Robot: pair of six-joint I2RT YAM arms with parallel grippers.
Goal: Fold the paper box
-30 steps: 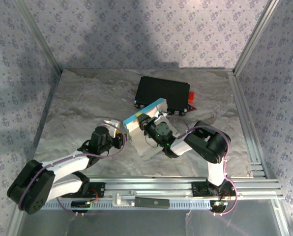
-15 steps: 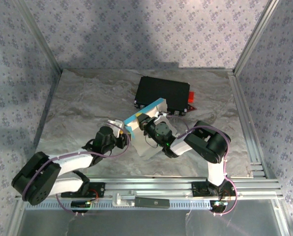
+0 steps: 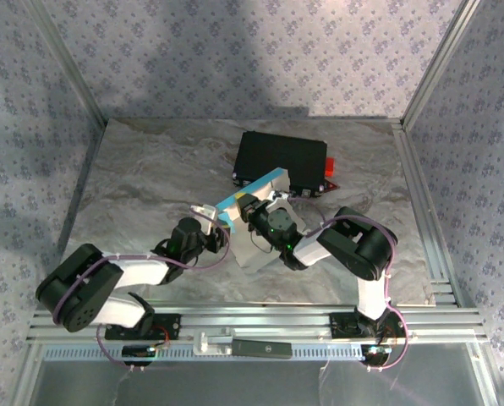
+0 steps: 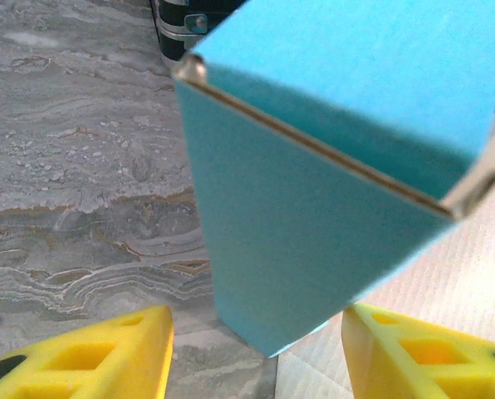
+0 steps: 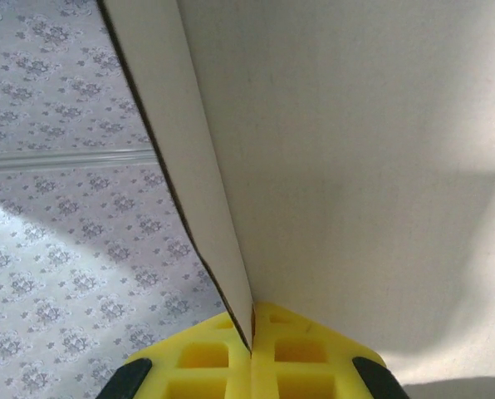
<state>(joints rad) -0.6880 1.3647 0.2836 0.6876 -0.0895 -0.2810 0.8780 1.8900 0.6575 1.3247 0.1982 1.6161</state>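
table [image 3: 134, 186]: marbled grey surface; the work sits at its middle.
black case [image 3: 282, 161]: latched hard case at the far side, just behind the work and no part of the fold.
paper box [image 3: 250, 192]: partly formed, at the table's centre between the two arms, cyan outside and white inside. In the left wrist view a creased cyan corner [image 4: 314, 208] points down between the yellow fingers.
right gripper [image 5: 250, 328]: clenched on the edge of a white panel, steadying the box.
left gripper [image 4: 256, 357]: released, with its fingers [image 4: 90, 357] on either side of the cyan corner and apart from it.
step in hand: probably taking a fresh hold on the cyan wall so the next panel can be turned up.
doing it well: the left gripper should close squarely across the crease, not on the tip, which would crumple. The right gripper's pinch should stay firm so the thin card does not swing. Bend along the scored line, slowly.
risk: the card may spring open if either hold slips.
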